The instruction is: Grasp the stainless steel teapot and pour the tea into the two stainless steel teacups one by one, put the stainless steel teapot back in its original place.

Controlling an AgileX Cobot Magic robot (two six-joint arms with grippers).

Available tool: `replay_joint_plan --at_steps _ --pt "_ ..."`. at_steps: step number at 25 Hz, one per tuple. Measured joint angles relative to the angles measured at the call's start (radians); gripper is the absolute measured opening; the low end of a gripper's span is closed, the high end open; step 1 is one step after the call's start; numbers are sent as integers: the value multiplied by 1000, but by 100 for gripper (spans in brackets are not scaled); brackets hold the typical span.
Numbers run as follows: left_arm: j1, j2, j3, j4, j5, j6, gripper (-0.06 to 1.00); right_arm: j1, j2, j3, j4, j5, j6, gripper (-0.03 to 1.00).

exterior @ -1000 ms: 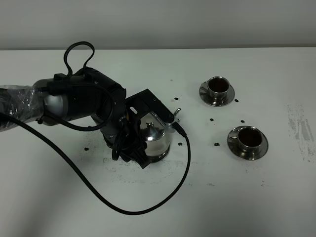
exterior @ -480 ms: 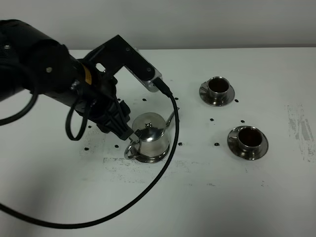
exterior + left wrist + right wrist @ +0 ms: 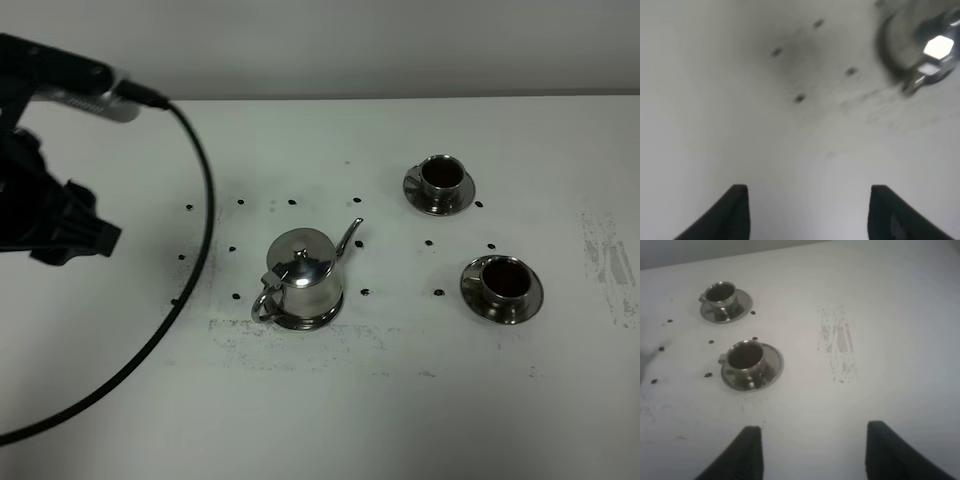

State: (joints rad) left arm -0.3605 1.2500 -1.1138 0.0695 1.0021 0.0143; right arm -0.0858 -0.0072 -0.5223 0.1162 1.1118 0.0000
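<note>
Both fingers (image 3: 735,212) of the left gripper (image 3: 807,215) stand apart, holding nothing

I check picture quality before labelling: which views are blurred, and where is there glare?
Left wrist view: blurred all over, with a bright glare spot on the teapot. Exterior high view: sharp, with soft reflections on the teapot lid. Right wrist view: fairly sharp; both teacups clear.

the teapot (image 3: 303,277) is sitting on its saucer (image 3: 322,318), left of two teacups (image 3: 443,176) (image 3: 503,279) resting on saucers.
</note>
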Motion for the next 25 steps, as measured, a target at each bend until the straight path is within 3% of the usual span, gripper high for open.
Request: replay_joint_plan --at_steps 5,10,14,19,25 --pt "217 -270 207 -35 17 -4 51 0 0 0 0 0 0 45" --pt "340 -575 393 -42 68 -4 51 0 0 0 0 0 0 45" --pt "366 -784 499 -62 106 -4 51 0 0 0 0 0 0 45" --pt "367 -949 620 -97 57 -7 51 0 0 0 0 0 0 45" --pt "367 -1095 657 -89 60 -26 51 0 0 0 0 0 0 45"
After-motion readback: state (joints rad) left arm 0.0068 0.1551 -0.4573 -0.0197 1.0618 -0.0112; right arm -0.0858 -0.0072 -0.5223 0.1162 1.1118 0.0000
